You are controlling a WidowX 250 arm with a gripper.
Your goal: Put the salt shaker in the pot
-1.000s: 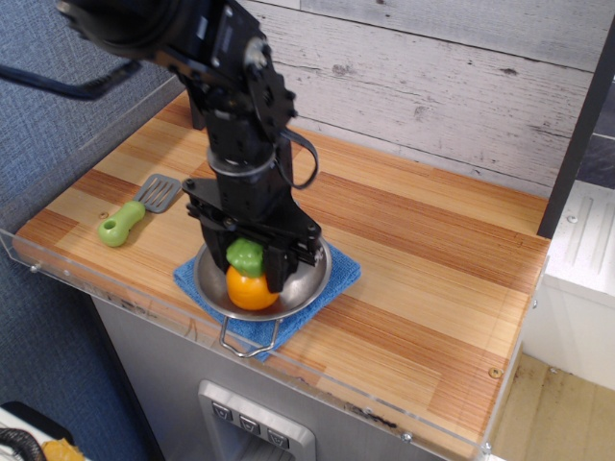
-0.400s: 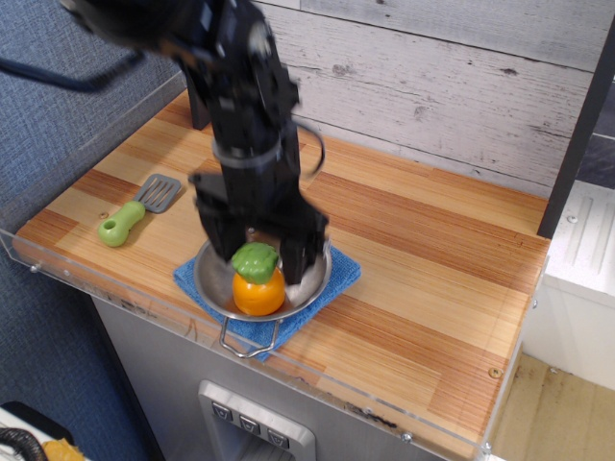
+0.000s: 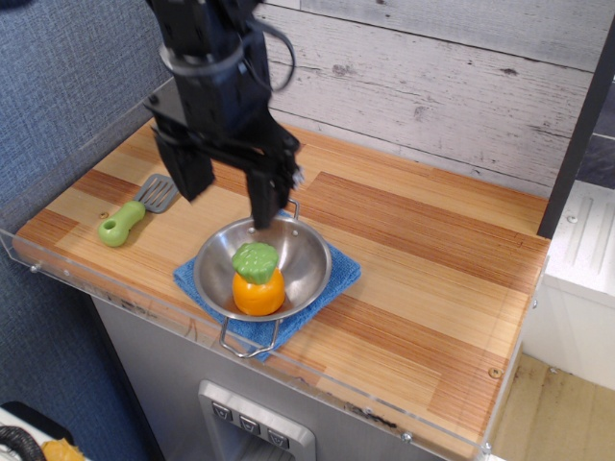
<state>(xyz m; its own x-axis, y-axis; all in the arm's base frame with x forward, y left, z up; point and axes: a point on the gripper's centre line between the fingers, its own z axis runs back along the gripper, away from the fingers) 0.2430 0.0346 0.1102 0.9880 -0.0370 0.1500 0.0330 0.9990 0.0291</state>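
The salt shaker, a small orange body with a bumpy green cap, stands upright inside the shiny steel pot. The pot sits on a blue cloth near the counter's front edge. My black gripper hangs above and behind the pot, toward its left. It is open and empty, with both fingers spread wide apart and clear of the shaker.
A grey spatula with a green handle lies left of the pot. The blue cloth shows under the pot. A clear acrylic rim runs along the counter's front and left edges. A wooden plank wall stands behind.
My gripper has let go of the salt shaker, opened, and risen up and back to the left. The shaker now stands free in the pot.
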